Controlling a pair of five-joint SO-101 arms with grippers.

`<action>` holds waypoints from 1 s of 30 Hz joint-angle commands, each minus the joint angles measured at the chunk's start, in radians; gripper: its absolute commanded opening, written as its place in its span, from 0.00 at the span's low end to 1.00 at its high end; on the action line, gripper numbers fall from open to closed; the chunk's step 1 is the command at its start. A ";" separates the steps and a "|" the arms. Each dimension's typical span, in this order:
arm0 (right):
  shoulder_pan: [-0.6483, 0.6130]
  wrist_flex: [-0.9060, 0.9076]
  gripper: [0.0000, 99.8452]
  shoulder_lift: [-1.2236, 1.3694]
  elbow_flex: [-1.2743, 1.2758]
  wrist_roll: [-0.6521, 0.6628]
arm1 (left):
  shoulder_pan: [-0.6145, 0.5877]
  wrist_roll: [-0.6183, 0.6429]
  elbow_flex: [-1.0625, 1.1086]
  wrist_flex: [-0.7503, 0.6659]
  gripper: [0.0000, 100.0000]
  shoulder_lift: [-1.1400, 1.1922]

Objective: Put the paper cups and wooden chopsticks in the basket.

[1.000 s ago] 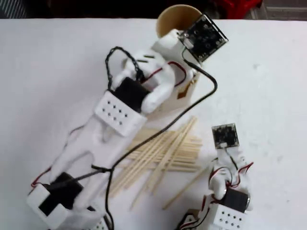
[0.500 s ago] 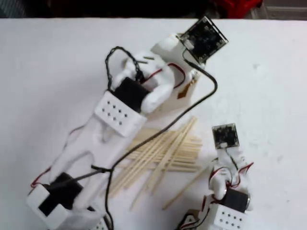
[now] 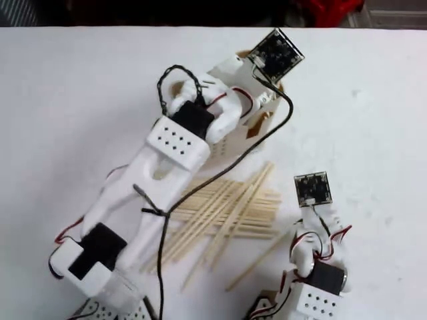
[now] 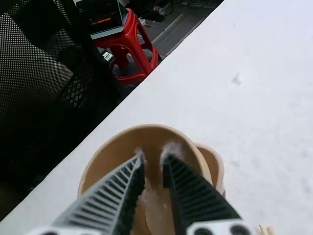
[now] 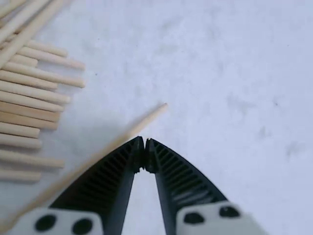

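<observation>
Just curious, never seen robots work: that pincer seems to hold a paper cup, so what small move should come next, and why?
Probably open the left pincer to release the cup. Its jaws stand nearly closed on it, it sits against a second cup, and from above that arm is over the white basket.

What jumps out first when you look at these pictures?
The messy heap of chopsticks in the middle of the white table grabs the eye first. Just past it, the left gripper pinches a paper cup. The right gripper sits shut beside one stray chopstick.
</observation>
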 commanded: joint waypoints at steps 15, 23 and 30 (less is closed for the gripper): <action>0.013 -0.016 0.02 -0.008 0.008 -0.011 | -0.150 -0.015 -0.259 0.612 0.09 -0.453; 0.013 -0.035 0.02 -0.008 0.008 -0.011 | -0.151 -0.015 -0.012 0.858 0.09 -0.573; 0.007 -0.033 0.02 -0.008 0.008 -0.011 | -0.160 -0.017 0.526 0.692 0.09 -0.591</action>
